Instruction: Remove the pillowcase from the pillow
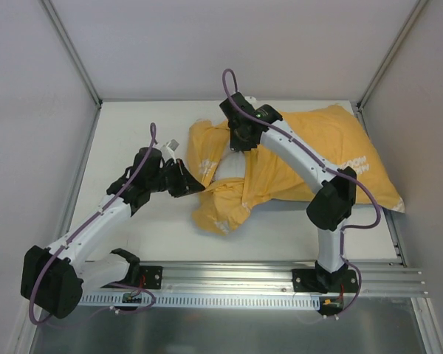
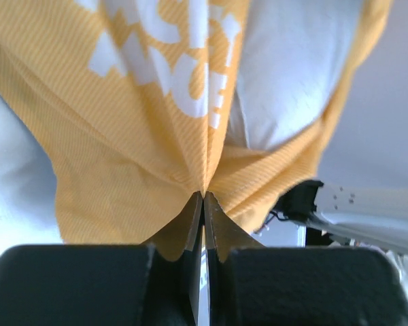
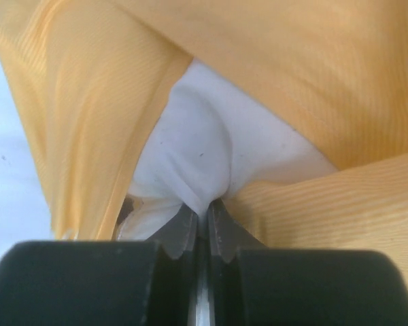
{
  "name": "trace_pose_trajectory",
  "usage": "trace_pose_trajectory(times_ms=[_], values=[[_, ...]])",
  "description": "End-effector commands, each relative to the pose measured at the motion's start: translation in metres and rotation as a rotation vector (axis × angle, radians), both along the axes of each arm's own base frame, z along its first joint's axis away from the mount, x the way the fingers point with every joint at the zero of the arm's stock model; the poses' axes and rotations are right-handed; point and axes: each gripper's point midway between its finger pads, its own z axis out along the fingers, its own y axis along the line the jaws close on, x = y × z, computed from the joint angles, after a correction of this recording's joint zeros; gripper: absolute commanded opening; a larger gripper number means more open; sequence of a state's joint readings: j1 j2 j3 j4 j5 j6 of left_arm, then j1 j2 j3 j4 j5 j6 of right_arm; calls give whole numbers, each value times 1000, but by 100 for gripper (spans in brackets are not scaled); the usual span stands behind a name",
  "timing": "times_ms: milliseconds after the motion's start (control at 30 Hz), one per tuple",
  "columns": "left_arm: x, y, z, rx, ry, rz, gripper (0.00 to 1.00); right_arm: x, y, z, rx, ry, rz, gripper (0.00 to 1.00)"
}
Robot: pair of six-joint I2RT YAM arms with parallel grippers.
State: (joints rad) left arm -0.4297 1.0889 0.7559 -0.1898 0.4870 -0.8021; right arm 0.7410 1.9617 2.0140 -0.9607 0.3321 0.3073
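The mustard-yellow pillowcase (image 1: 340,166) lies across the table's middle and right, bunched at its left end. There the white pillow (image 1: 231,171) shows through the opening. My left gripper (image 1: 198,182) is at the case's left edge. In the left wrist view it (image 2: 204,197) is shut on a fold of the pillowcase (image 2: 122,136) below the white lettering, with the pillow (image 2: 292,68) behind. My right gripper (image 1: 236,147) reaches down into the opening. In the right wrist view it (image 3: 205,204) is shut on a pinch of the pillow (image 3: 197,142), with the pillowcase (image 3: 292,68) folded around it.
The right arm (image 1: 310,166) stretches over the pillowcase from its base at the near edge. A metal rail (image 1: 244,274) runs along the table's front. Grey enclosure walls stand on the left, back and right. Bare white table (image 1: 133,133) lies left of the case.
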Motion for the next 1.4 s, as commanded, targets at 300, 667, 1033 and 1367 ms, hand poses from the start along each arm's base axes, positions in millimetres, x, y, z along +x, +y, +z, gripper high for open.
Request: trace_pose_trajectory(times_ms=[300,667,1033,1367], values=[[-93,-3,-7,-120,21,-248,0,86,-71,1,64,-52,-293,1],[-84,4,-65,10,196,-125,0,56,-39,94,358,-183,-176,1],[-39,-9,25,-43,-82,-71,69,-19,-44,54,341,-148,-98,1],[-17,-59,63,-108,-157,-96,96,-22,-24,53,331,-132,-65,1]])
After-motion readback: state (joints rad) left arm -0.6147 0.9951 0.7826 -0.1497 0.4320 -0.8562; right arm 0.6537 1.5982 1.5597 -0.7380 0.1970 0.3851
